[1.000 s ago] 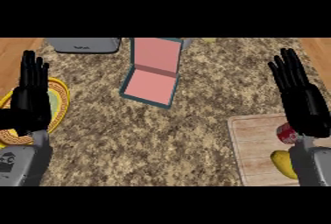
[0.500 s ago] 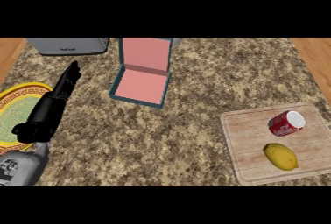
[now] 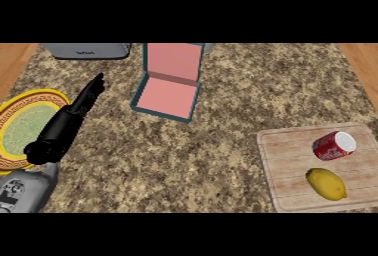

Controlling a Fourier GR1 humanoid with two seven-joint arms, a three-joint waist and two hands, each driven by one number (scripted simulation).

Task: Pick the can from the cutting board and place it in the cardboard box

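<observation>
Where the grey left forearm (image 3: pixel 22 192) enters at the lower left corner, it rises into the black left hand (image 3: pixel 63 127), seen almost edge-on. Its fingers (image 3: pixel 90 92) are stretched out straight and held together, pointing toward the upper right; they hold nothing and touch none of the objects. The hand lies over the right rim of a round plate (image 3: pixel 13 107), yellow at the border and pale green in the middle, which sits at the left edge of the frame.

At the lower right, a pale wooden cutting board (image 3: pixel 291 165) lies on the speckled granite counter (image 3: pixel 244 95). On its nearer part lies a yellow lemon (image 3: pixel 326 183). Just above it, apart from it, the red can (image 3: pixel 334 146) lies on its side on the board's upper right part, its pale end turned toward the upper right. The can is well apart from the hand, on the opposite side of the frame.

Farther up, in the upper middle, the cardboard box (image 3: pixel 168 97) stands open, pink inside with dark teal edges, its lid raised at the far side. Nothing lies inside it. Beyond it, at the upper left, a grey appliance (image 3: pixel 85 50) sits against the counter's far edge.
</observation>
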